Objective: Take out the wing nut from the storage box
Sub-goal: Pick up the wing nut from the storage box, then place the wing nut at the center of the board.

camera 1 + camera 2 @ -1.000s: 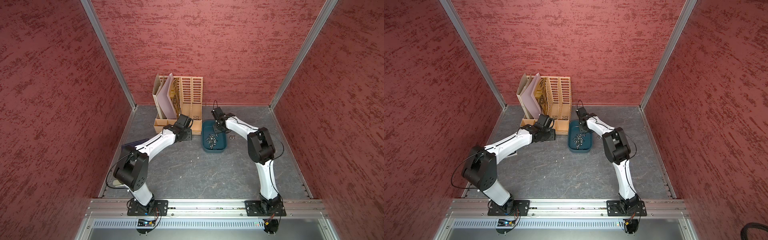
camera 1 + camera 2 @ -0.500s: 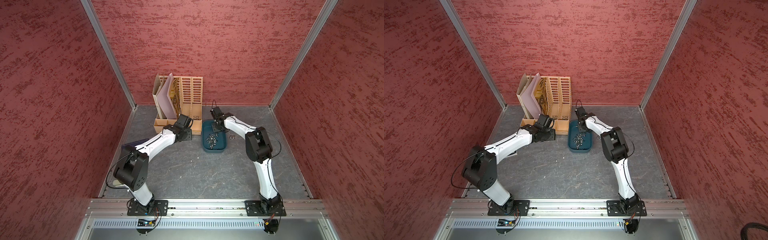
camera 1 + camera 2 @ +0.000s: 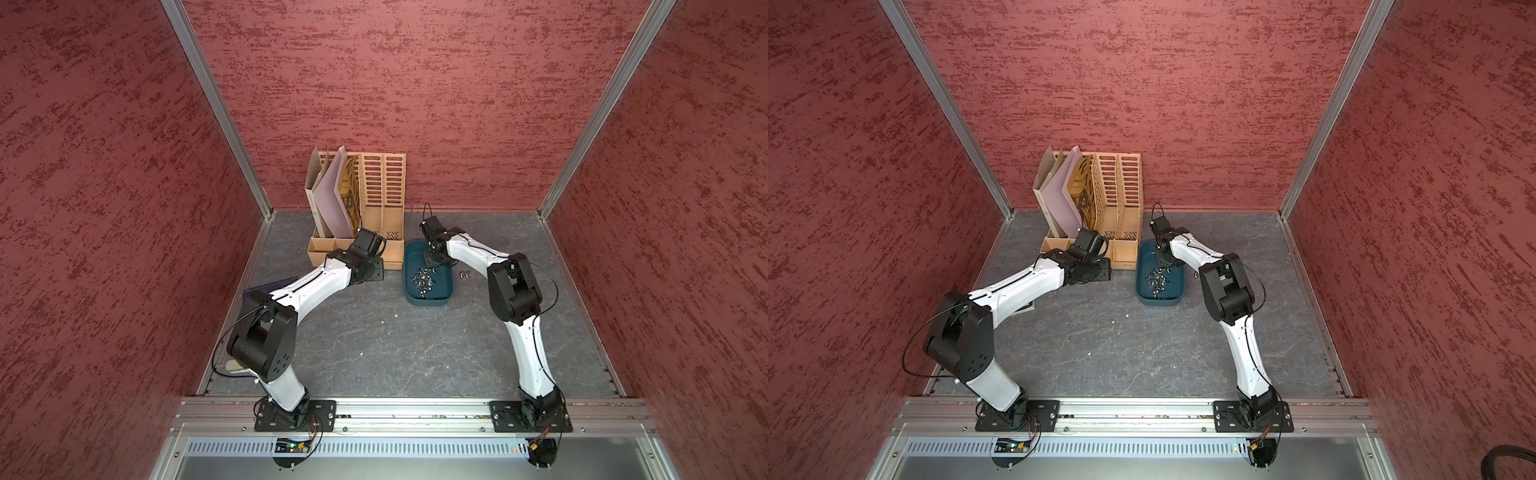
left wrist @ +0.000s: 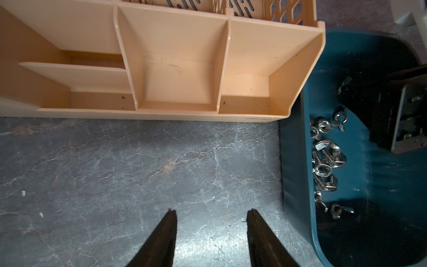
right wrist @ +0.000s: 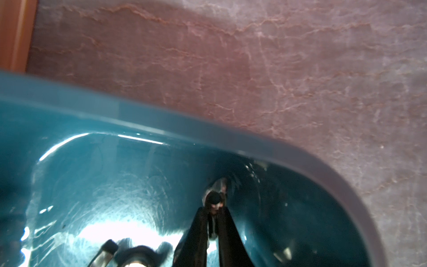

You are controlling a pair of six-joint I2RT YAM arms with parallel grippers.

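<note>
On the table [image 3: 374, 345], the storage box [image 3: 430, 302] stands just right of the file organiser [image 3: 382, 199]. In it lie wing nuts [image 3: 423, 279], and two nuts [image 3: 463, 274] lie beside it, on the right.

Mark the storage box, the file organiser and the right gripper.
storage box [image 3: 428, 302]: in a top view, near outer wall.
file organiser [image 3: 382, 187]: in a top view, slotted back panel.
right gripper [image 5: 213, 209]: right wrist view, midway between fingertips closed on a wing nut [image 5: 215, 196].
</note>
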